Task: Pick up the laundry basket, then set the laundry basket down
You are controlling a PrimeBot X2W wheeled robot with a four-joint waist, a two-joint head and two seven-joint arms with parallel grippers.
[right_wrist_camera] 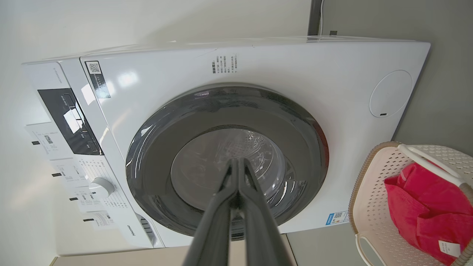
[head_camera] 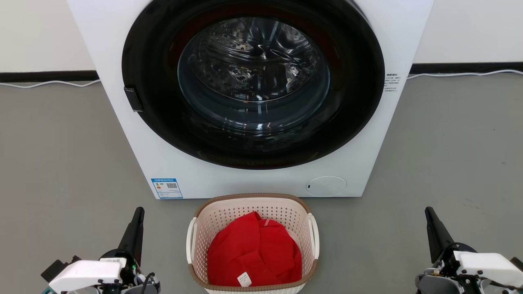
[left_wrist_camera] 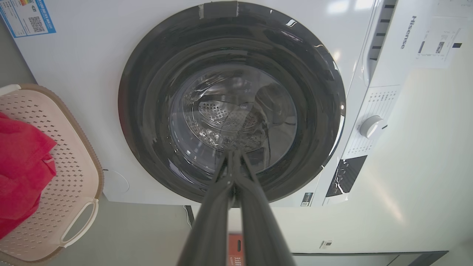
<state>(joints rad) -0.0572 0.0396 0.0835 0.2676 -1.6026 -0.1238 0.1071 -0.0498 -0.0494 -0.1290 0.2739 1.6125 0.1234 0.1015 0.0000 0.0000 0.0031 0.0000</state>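
Squarely on the grey floor [head_camera: 61, 163] sits the laundry basket [head_camera: 286, 214], upright, its brown woven-look rim uppermost and a white handle on each side. A crumpled red garment [head_camera: 253, 249] lies inside it, with a small white tag [head_camera: 244, 279] showing at the near end. The basket's far end stands just in front of the white front-loading washing machine [head_camera: 163, 163], below the big dark round door [head_camera: 253, 77]; whether the two touch cannot be told. The door is closed, and the perforated steel drum shows through its glass. Low on the machine's front, a blue label [head_camera: 166, 188] sits on the robot's left and a round white cover [head_camera: 326, 185] on its right.

The left gripper [head_camera: 139, 211] hovers off to the basket's left, well apart from it, with its two dark fingers pressed together on nothing and pointing towards the machine. The right gripper [head_camera: 429, 211] mirrors it on the basket's right, likewise clenched and empty, clear of the handle on that side. Both wrist views look along closed fingers at the machine's door, with the basket at the edge of each.
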